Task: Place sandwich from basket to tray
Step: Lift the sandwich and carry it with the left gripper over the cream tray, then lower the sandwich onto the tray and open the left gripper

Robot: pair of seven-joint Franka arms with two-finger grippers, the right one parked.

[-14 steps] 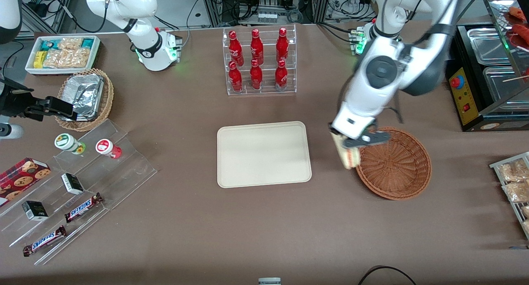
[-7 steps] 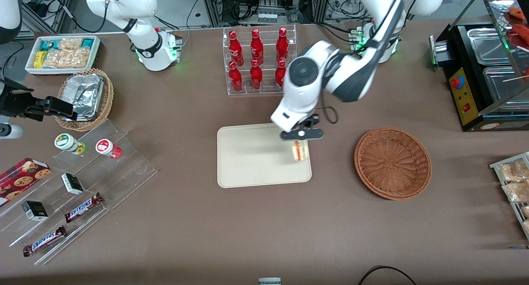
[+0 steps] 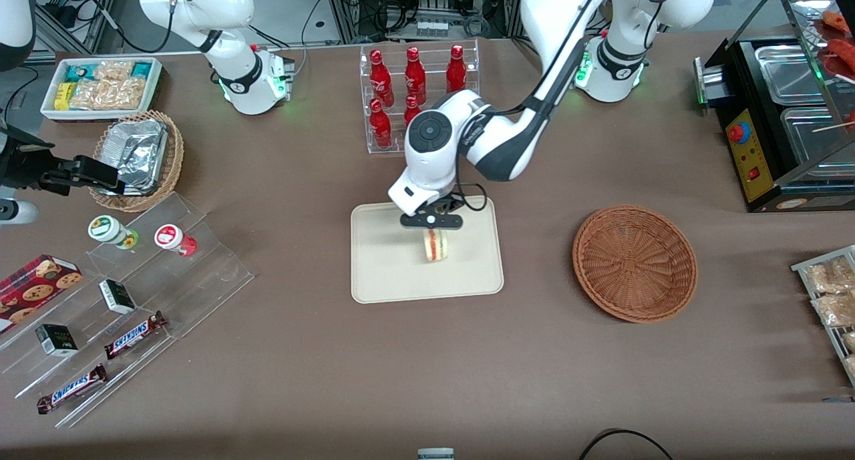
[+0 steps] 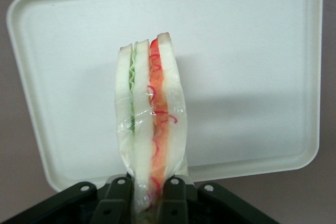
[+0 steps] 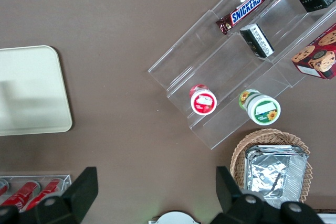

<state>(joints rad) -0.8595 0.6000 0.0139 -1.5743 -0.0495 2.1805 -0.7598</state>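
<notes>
The wrapped triangular sandwich of white bread with red and green filling hangs edge-down in my black two-finger gripper, my fingers clamped on its top. Directly under me is the flat cream rectangular tray with the low rim; half a second ago I was only over its edge nearest the basket, and now I am above its middle. The round reddish-brown wicker basket sits empty, off to the side of the tray. The carry looks finished; lowering and letting go remain
</notes>
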